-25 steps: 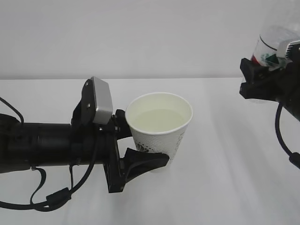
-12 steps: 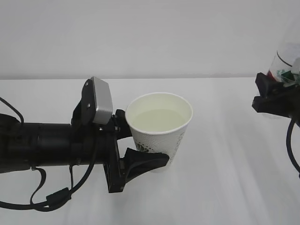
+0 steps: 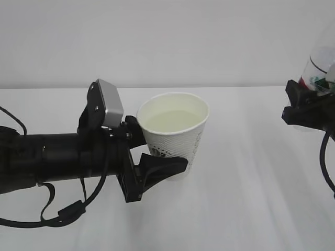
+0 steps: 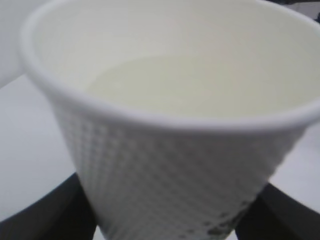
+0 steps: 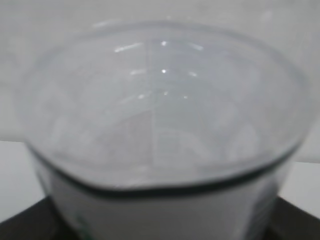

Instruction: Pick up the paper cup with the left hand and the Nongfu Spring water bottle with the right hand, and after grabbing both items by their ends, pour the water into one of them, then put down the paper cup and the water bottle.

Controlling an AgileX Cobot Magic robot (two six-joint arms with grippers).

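Note:
The white dotted paper cup (image 3: 175, 141) stands upright at centre, with my left gripper (image 3: 159, 152) shut on its lower half from the left. Pale yellowish water (image 3: 173, 119) fills much of it. The left wrist view is filled by the cup (image 4: 165, 165) and the water (image 4: 200, 85), with black fingers (image 4: 42, 220) on both sides. At the far right edge my right gripper (image 3: 310, 111) is shut on the Nongfu Spring water bottle (image 3: 319, 65), which is partly cut off by the frame. Up close in the right wrist view the bottle (image 5: 160, 130) is blurred.
The white table (image 3: 251, 198) runs to a pale wall at the back. The left arm's black body and cables (image 3: 57, 219) lie low over the table's left side. Nothing else stands on the table.
The right gripper carried the bottle right and a little down, then stopped. The left gripper shifted the cup slightly left and up, and its grey plate tilted.

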